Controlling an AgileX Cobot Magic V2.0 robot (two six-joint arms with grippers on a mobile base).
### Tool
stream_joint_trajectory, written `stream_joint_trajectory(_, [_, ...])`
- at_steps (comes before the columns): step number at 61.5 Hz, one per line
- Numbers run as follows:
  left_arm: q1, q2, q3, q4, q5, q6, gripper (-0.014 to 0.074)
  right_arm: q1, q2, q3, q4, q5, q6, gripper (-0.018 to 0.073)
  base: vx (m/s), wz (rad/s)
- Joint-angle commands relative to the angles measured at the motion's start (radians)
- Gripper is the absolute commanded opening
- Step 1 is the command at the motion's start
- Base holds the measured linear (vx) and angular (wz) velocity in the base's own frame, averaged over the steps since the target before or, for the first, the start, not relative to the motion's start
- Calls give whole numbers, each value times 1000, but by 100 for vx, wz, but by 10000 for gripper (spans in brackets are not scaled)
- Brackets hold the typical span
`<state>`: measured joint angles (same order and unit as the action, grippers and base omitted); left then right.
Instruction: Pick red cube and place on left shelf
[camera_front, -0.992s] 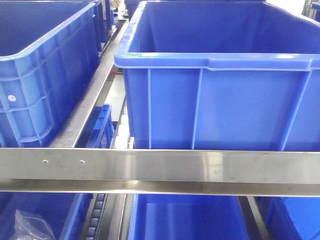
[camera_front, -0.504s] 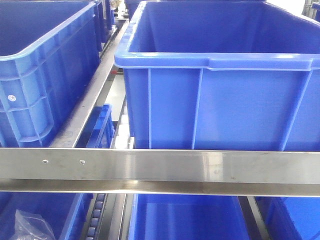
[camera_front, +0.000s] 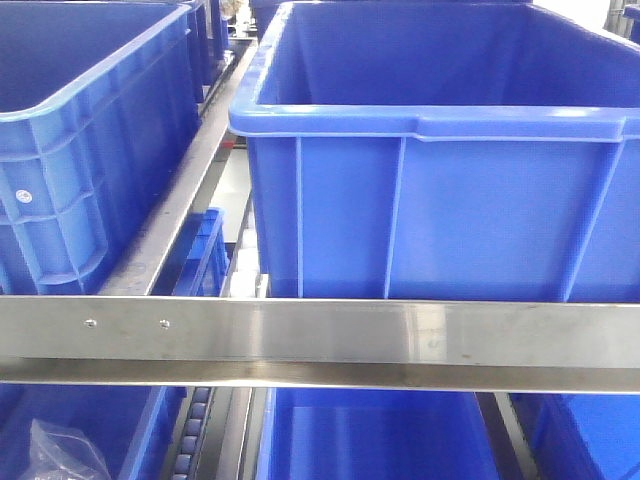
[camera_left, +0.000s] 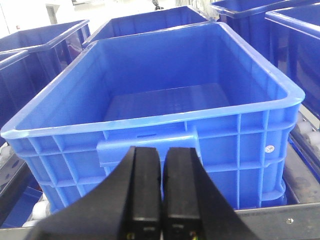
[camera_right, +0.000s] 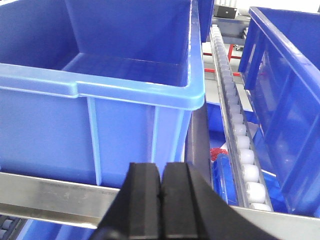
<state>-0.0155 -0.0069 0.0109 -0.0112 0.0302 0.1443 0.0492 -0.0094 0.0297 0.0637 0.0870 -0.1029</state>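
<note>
The red cube shows in no view. The left shelf (camera_front: 320, 335) is a steel rack; its flat front rail with two small screws runs across the front view, with large blue crates (camera_front: 440, 200) behind it. In the left wrist view my left gripper (camera_left: 161, 152) is shut and empty, just in front of a blue crate (camera_left: 150, 100) that has nothing in it. My right gripper (camera_right: 161, 167) is shut too, with nothing held, above the steel rail (camera_right: 45, 195) and facing a crate corner (camera_right: 192, 95).
A white roller track (camera_right: 240, 135) runs between the crates on the right. Below it sits a small red patch (camera_right: 217, 151) that I cannot identify. A lower level holds more blue crates (camera_front: 375, 440) and a clear plastic bag (camera_front: 60, 455).
</note>
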Motion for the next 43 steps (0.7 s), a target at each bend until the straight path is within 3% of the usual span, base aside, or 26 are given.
stream_joint_trajectory(1, [-5, 7, 22, -5, -91, 1, 106, -7, -19, -25, -9, -82, -4, 57, 0, 0])
stream_joint_trajectory(43, [-5, 7, 22, -5, -91, 1, 106, -7, -19, -25, -9, -82, -4, 57, 0, 0])
